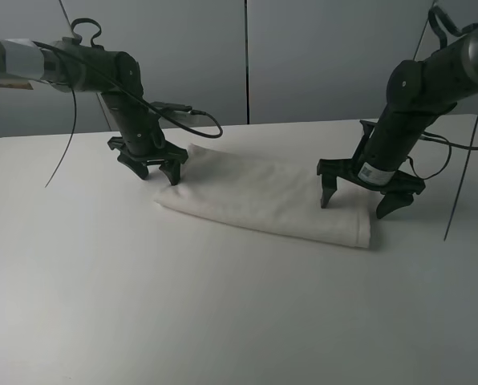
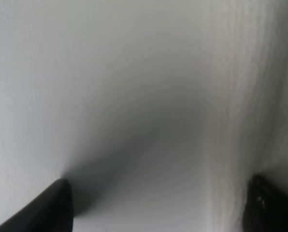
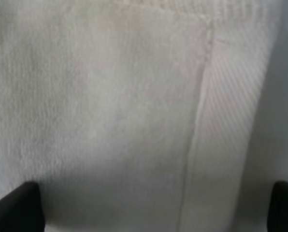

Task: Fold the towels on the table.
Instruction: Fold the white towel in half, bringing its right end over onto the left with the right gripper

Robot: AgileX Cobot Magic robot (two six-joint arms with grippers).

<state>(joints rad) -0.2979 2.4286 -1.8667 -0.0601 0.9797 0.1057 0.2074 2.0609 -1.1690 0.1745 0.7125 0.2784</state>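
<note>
At towel (image 1: 255, 196) ends: left claw (image 1: 158, 176), right claw (image 1: 353, 208) wide open, empty.

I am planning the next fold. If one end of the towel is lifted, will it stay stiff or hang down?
Probably limp: the towel lies in soft layers with rounded edges. Likely light, as the cloth looks thin. Its ribbed weave may resist sliding.

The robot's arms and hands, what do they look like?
The left arm and right arm are matte black and rounded, with silver-grey upper sections. Thin black cables loop off both. The left hand and right hand are black two-fingered claws with pointed tips. A small white sticker marks the right wrist.
</note>
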